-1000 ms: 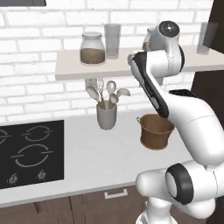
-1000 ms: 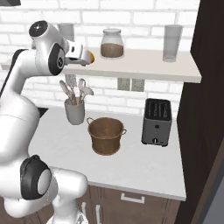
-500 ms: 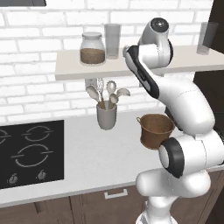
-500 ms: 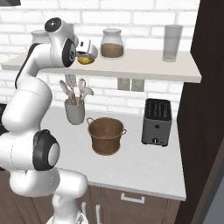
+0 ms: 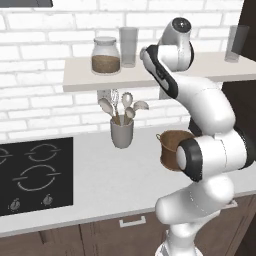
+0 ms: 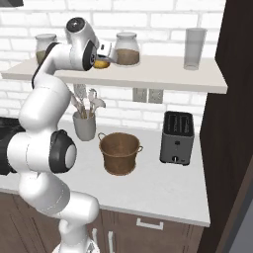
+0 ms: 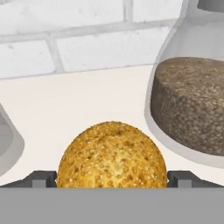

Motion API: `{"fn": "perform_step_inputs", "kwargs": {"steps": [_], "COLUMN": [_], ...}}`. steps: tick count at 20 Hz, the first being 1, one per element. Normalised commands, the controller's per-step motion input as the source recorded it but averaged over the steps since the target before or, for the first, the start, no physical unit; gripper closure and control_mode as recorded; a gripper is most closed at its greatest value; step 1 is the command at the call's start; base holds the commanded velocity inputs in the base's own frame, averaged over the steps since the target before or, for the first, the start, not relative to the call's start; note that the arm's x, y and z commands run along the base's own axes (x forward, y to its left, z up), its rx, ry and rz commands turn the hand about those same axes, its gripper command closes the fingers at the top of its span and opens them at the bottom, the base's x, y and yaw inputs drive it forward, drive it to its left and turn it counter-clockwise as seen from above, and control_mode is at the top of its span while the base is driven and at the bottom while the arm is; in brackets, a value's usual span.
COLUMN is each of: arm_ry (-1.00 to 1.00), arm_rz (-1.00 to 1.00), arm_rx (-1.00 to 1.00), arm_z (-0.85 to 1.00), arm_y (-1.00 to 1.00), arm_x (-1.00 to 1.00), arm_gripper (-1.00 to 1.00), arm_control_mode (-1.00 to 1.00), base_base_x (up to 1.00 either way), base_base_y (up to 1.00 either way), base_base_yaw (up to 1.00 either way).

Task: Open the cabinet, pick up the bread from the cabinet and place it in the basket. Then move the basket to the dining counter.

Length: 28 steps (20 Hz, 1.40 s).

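Observation:
The bread (image 7: 112, 155), a round golden seeded bun, lies on the white shelf (image 6: 163, 74) and sits low and close in the hand view. My gripper (image 7: 112, 180) is open, one fingertip on each side of the bun, and neither clearly touches it. From the right base view the gripper (image 6: 105, 57) reaches in at shelf height, with the bread (image 6: 101, 63) just below it. The brown woven basket (image 6: 119, 153) stands on the worktop under the shelf. In the left base view my arm partly covers the basket (image 5: 171, 141). The dining counter is out of view.
A brown-filled glass jar (image 7: 192, 100) stands right beside the bread, and another jar (image 6: 44, 47) is further left. A tall glass (image 6: 194, 48), a grey utensil cup (image 6: 84, 126), a toaster (image 6: 177, 138), a black hob (image 5: 30, 175) and a dark tall wall (image 6: 232, 123) surround the work area.
The arm has twisted from a bent pose to a more upright one, with the hand moving further in over the shelf. The bread has shifted a little further back on the shelf, and the basket has not moved.

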Motion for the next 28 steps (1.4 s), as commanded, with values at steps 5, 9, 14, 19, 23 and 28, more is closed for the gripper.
{"fn": "perform_step_inputs", "kwargs": {"steps": [5, 9, 14, 19, 23, 28], "arm_ry": [0.01, -0.03, -0.10, -0.01, 0.07, 0.17], "arm_rz": [0.00, 0.00, 0.00, 0.00, 0.00, 0.00], "arm_rx": [0.00, 0.00, 0.00, 0.00, 0.00, 0.00], "arm_z": [-0.60, -0.12, 0.00, 0.00, -0.04, -0.17], "arm_y": [0.01, 0.00, 0.00, 0.00, -0.06, -0.18], "arm_x": [-0.01, -0.47, -0.71, -1.00, -1.00, -1.00], "arm_gripper": [1.00, 1.00, 1.00, 1.00, 1.00, 1.00], "arm_control_mode": [-1.00, -1.00, -1.00, -1.00, -1.00, -1.00], "base_base_x": [0.00, 0.00, 0.00, 0.00, 0.00, 0.00], "base_base_y": [0.00, 0.00, 0.00, 0.00, 0.00, 0.00], "base_base_yaw": [0.00, 0.00, 0.00, 0.00, 0.00, 0.00]}}
